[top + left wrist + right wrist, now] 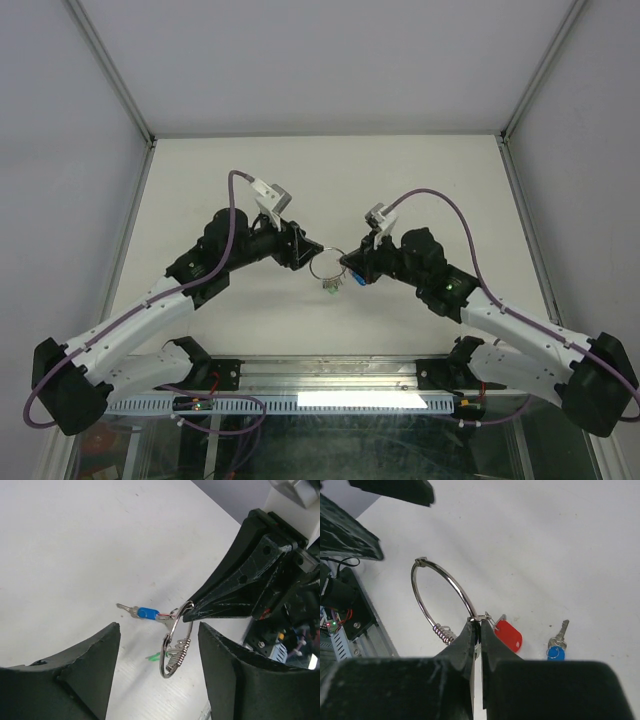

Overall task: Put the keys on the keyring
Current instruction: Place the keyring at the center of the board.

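A white counter (420,180) seen from above, with two robot arms reaching in from the near edge and meeting at its middle. On the left, the left gripper (300,252) points at the keyring (454,585) from the left. In its own wrist view its two black fingers (90,665) stand wide apart, with nothing held between them. Whether a fingertip touches the ring cannot be told.

The keyring is a thin silver wire loop held up off the counter, between the two grippers. A small bunch of plain silver pieces sits on its lower part. The green key (154,656) shows just below and behind the loop. The red key (509,635) sits right against the ring, beside the spot where it is pinched. The blue key (556,652) hangs from the ring near the pinch, up off the counter, with its silver blade showing.

On the right, the right gripper (479,625) has its fingers pressed together on the ring's wire, clamping it.
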You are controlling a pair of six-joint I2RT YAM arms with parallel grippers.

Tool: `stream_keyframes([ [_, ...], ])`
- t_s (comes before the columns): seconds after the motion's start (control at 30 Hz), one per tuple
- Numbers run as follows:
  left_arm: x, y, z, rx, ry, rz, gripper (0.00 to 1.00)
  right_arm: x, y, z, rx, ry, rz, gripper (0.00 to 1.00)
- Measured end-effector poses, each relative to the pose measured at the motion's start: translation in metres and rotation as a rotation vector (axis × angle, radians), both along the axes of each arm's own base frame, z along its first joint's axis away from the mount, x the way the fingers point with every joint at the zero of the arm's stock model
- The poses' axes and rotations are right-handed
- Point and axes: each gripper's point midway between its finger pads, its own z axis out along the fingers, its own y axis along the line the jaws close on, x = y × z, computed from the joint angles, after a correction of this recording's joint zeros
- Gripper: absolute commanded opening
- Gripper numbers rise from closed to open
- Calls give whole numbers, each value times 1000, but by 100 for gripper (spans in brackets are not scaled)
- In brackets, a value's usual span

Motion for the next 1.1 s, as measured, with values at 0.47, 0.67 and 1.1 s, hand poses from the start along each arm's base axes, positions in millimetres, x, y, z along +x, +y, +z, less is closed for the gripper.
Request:
stream_keyframes([
  [0.47,26,72,40,54,-162,367,68,1,53,-18,-278,260,75,0],
  [0.67,27,97,45,83,-189,470,69,-10,61,-64,-367,410,73,0],
  [1.1,26,120,47,108,-201,560,69,13,82,-102,-386,571,-13,0],
])
